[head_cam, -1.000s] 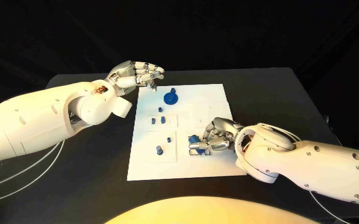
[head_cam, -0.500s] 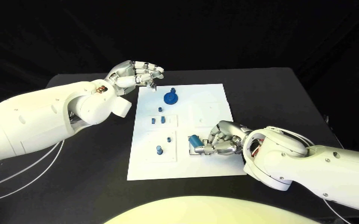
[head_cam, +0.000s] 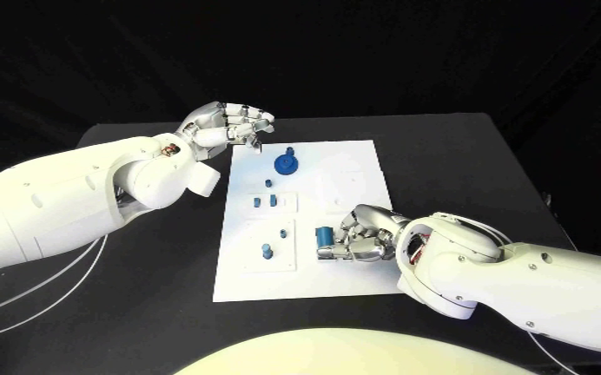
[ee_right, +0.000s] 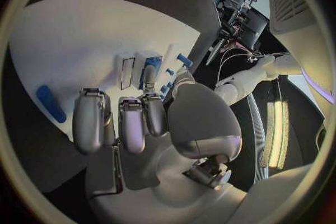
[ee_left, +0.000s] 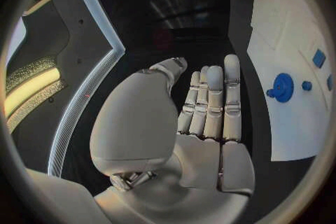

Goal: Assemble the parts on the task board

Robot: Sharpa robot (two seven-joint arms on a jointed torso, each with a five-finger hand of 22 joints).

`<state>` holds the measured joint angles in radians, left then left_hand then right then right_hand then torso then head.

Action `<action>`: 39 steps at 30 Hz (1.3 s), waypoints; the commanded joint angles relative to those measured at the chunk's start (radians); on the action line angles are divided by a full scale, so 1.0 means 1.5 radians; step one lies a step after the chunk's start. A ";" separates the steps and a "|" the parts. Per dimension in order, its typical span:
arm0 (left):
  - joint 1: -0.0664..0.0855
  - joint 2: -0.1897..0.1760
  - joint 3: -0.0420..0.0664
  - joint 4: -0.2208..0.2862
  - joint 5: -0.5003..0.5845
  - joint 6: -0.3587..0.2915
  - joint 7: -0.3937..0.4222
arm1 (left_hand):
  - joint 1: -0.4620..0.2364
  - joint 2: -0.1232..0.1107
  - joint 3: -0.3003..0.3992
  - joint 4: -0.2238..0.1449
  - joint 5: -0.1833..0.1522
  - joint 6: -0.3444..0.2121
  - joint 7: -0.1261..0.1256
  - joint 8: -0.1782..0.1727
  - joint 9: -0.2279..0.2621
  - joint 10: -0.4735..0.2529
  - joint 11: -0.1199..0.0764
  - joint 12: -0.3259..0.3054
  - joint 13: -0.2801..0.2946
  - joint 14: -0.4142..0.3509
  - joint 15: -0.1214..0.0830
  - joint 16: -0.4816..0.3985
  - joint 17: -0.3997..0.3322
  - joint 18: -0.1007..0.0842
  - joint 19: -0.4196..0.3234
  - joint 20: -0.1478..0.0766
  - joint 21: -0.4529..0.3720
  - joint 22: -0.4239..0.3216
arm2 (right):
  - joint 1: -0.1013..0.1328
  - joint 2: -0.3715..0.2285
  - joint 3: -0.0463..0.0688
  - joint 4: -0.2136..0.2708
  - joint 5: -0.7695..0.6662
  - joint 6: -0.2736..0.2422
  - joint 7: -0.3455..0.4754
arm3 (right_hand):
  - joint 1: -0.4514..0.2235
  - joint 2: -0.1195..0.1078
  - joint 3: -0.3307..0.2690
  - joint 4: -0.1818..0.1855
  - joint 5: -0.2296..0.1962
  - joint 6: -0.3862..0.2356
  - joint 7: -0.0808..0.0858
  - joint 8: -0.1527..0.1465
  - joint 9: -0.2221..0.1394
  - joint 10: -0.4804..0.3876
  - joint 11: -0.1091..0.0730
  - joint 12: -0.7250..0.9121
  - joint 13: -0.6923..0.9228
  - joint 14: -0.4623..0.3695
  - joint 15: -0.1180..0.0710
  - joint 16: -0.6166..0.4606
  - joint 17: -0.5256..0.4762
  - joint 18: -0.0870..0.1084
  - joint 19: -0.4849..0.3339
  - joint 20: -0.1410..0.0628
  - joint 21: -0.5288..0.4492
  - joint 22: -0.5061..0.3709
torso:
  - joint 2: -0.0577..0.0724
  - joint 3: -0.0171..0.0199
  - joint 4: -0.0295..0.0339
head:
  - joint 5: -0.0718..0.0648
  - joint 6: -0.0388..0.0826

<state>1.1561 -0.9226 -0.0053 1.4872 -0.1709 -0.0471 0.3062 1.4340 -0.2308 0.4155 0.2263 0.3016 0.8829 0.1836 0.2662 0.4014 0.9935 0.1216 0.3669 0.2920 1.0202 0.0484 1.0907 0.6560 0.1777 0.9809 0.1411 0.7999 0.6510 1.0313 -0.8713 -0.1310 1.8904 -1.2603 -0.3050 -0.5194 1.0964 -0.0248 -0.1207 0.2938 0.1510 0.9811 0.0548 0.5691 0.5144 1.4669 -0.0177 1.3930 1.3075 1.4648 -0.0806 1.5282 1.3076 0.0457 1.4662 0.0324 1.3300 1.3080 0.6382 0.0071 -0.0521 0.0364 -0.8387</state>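
The white task board [head_cam: 338,167] lies in the middle of the black table. A blue wheel-shaped part [head_cam: 286,164] sits near its far end, with small blue parts [head_cam: 260,202] in a row below it. My right hand [head_cam: 360,236] is over the board's near right area, fingers curled in. A short blue part [head_cam: 323,236] stands just beside its fingertips; the right wrist view shows a fingertip against that blue part [ee_right: 50,103]. My left hand [head_cam: 232,128] hovers off the board's far left corner and holds nothing [ee_left: 210,106].
More small blue parts [head_cam: 267,249] lie in the pale square recesses on the board's near left. Black table [head_cam: 451,158] surrounds the board. My left forearm [head_cam: 88,193] spans the table's left side. The blue wheel [ee_left: 283,87] sits beside my left fingertips.
My right hand has drawn slightly nearer and turned over the board's near right square. The blue part beside its fingertips now stands more upright. The left hand has not moved.
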 commanded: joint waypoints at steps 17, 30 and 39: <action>0.000 0.001 0.000 0.001 0.004 0.013 -0.001 | 0.003 0.008 0.000 0.006 0.002 -0.006 0.000 0.004 -0.001 -0.005 -0.001 0.004 0.001 -0.002 0.002 0.000 0.001 0.004 0.002 0.003 -0.003 -0.001 | -0.006 0.010 0.000 -0.018 -0.017 0.024 -0.016 | 0.176 0.000 0.067 -0.005 0.041 -0.001 -0.005 -0.013 -0.020 0.004 -0.004 0.000 0.084 0.059 -0.003 -0.001 0.118 -0.004 0.038 -0.006 0.003 0.140 | 0.000 0.0000 -0.0007 | 0.001 0.001; 0.000 0.000 0.000 0.001 0.004 0.013 -0.001 | 0.003 0.010 0.001 0.007 0.002 -0.006 0.000 0.005 -0.001 -0.005 -0.001 0.004 0.001 -0.002 0.002 0.001 0.001 0.004 0.003 0.003 -0.003 -0.002 | -0.008 0.020 0.000 -0.047 -0.007 0.009 -0.023 | 0.163 0.019 0.091 -0.001 0.051 0.005 -0.006 -0.014 -0.023 0.009 -0.005 0.007 0.091 0.059 -0.004 0.000 0.120 -0.005 0.039 -0.007 0.008 0.141 | 0.000 0.0001 0.0000 | 0.002 -0.001; 0.000 -0.001 0.000 0.001 0.004 0.013 -0.001 | 0.004 0.011 0.001 0.008 0.002 -0.006 0.000 0.005 -0.001 -0.005 -0.001 0.004 0.001 -0.002 0.002 0.001 0.001 0.004 0.003 0.003 -0.003 -0.002 | -0.010 0.014 0.000 -0.040 0.002 0.026 -0.022 | 0.137 0.007 0.093 -0.001 0.046 0.005 -0.004 -0.014 -0.025 0.008 -0.004 0.004 0.090 0.059 -0.003 0.000 0.119 -0.004 0.038 -0.007 0.004 0.140 | 0.000 0.0002 -0.0010 | 0.003 0.000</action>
<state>1.1560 -0.9241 -0.0056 1.4875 -0.1704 -0.0457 0.2992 1.4390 -0.2260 0.4154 0.2319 0.3016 0.8829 0.1836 0.2710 0.4016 0.9935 0.1215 0.3668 0.2921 1.0202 0.0484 1.0907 0.6566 0.1777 0.9809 0.1411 0.7999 0.6493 1.0195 -0.8462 -0.1296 1.8378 -1.2590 -0.2817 -0.5319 1.3172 0.0021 0.0146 0.2938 0.2231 0.9807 0.0480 0.5534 0.4789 1.4667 -0.0217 1.4065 1.3133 1.4647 -0.0800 1.5282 1.3074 0.0457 1.4662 0.0252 1.3361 1.3076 0.6386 0.0075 -0.0527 0.0402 -0.8384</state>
